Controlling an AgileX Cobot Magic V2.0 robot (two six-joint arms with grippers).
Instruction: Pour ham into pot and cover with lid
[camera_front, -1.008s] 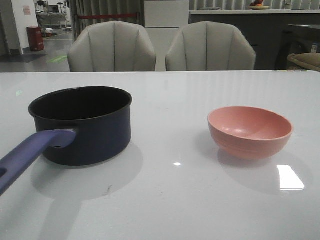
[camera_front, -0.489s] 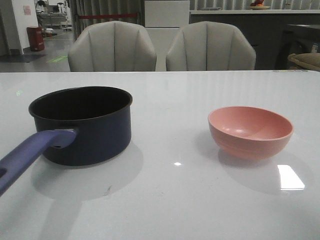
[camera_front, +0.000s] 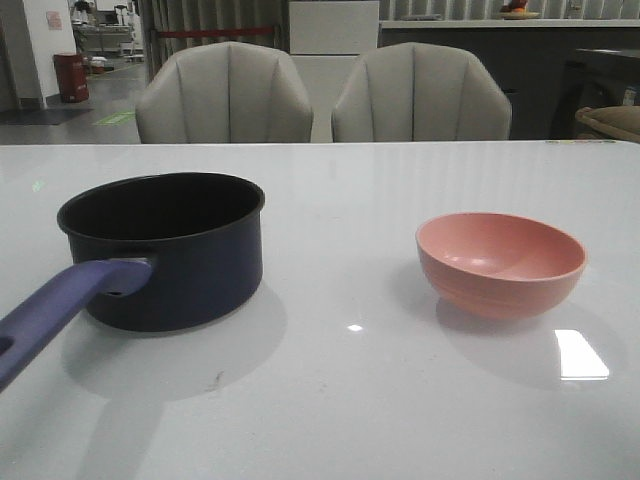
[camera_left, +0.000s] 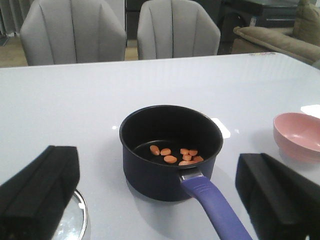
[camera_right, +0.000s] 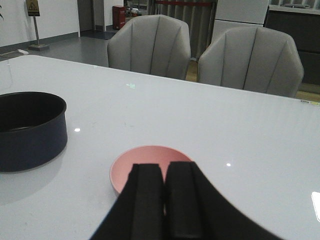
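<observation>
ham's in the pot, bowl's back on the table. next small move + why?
Probably bring the open left tool down over the lid, whose rim shows at the frame's edge by its left finger. Ham already lies in the uncovered pot, the bowl looks empty, and the right tool is shut over the bowl, holding nothing.

Even indoor lighting from overhead; bright glare patches on the glossy tabletop (camera_front: 330, 400). Soft shadows spread toward the camera beneath the pot (camera_front: 170, 250) and bowl (camera_front: 500, 262). Wrist views render each close tool as dark and slightly blurred.
</observation>
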